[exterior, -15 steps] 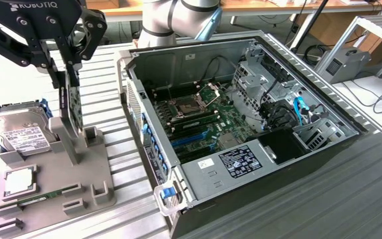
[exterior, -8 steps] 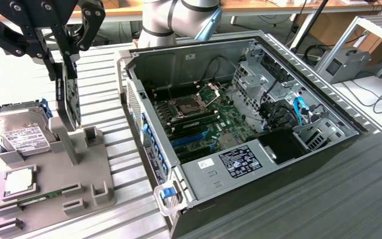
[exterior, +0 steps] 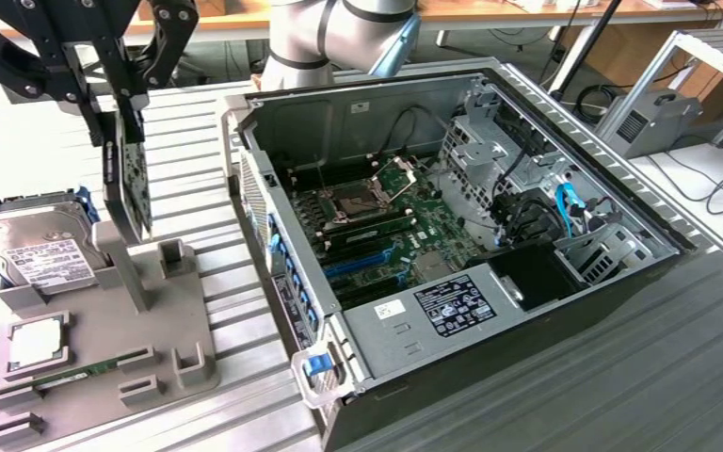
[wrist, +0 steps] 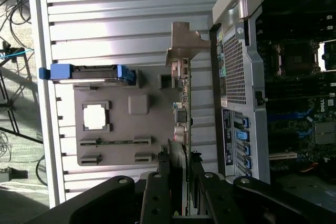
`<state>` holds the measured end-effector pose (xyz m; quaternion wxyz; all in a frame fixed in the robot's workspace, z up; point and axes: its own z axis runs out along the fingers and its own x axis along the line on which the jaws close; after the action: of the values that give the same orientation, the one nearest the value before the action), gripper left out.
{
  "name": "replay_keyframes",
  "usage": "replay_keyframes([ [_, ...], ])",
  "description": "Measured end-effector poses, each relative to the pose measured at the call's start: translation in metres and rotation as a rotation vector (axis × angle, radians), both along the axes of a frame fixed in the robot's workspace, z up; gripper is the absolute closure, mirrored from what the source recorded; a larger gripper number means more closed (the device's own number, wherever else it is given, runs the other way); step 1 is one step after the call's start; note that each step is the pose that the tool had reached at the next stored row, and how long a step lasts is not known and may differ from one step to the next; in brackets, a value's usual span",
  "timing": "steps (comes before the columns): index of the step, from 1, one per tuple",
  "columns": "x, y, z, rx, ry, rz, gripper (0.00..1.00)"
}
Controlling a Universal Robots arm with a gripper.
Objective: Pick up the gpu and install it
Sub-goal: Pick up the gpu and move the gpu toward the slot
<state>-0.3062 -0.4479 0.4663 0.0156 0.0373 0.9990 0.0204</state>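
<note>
The gpu (exterior: pixel 127 184) is a thin green card standing on edge over the back of the grey fixture tray (exterior: pixel 180 330), at the exterior view's left. My gripper (exterior: pixel 117 127) comes down from above and is shut on the card's upper edge. In the wrist view the gpu (wrist: pixel 181 124) appears edge-on between the black fingers (wrist: pixel 160 182) of the gripper (wrist: pixel 181 169), its silver bracket (wrist: pixel 184 51) at the far end. Whether the card's lower edge still touches the fixture's holder I cannot tell. The open computer case (exterior: pixel 613 273) lies to the right, its motherboard (exterior: pixel 393 231) exposed.
On the fixture tray sit a hard drive (exterior: pixel 41 250) with a white label, a processor chip (exterior: pixel 38 344) and a memory stick (exterior: pixel 86 372). Blue slots (exterior: pixel 361 262) lie on the motherboard. The case's side wall (exterior: pixel 280 273) stands between the fixture and the board. The robot arm base (exterior: pixel 324 38) is behind.
</note>
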Motion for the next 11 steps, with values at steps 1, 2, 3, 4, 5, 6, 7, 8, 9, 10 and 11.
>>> replay_keyframes([
  [1, 0.0, 0.0, 0.0008, 0.0, 0.0, 0.0, 0.74],
  [2, 0.0, 0.0, 0.0015, 0.0, 0.0, 0.0, 0.74],
  [3, 0.0, 0.0, 0.0023, 0.0, 0.0, 0.0, 0.74],
  [4, 0.0, 0.0, 0.0032, 0.0, 0.0, 0.0, 0.74],
  [5, 0.0, 0.0, 0.004, 0.0, 0.0, 0.0, 0.74],
  [6, 0.0, 0.0, 0.0048, 0.0, 0.0, 0.0, 0.74],
  [7, 0.0, 0.0, 0.0056, -0.0001, 0.0001, 0.0, 0.74],
  [8, 0.0, 0.0, 0.0065, -0.0001, 0.0001, 0.0, 0.74],
  [9, 0.0, 0.0, 0.0072, 0.0, 0.0, 0.0, 0.74],
  [10, 0.0, 0.0, 0.008, 0.0, 0.0, 0.0, 0.74],
  [11, 0.0, 0.0, 0.0091, 0.0, 0.0, 0.0, 0.74],
])
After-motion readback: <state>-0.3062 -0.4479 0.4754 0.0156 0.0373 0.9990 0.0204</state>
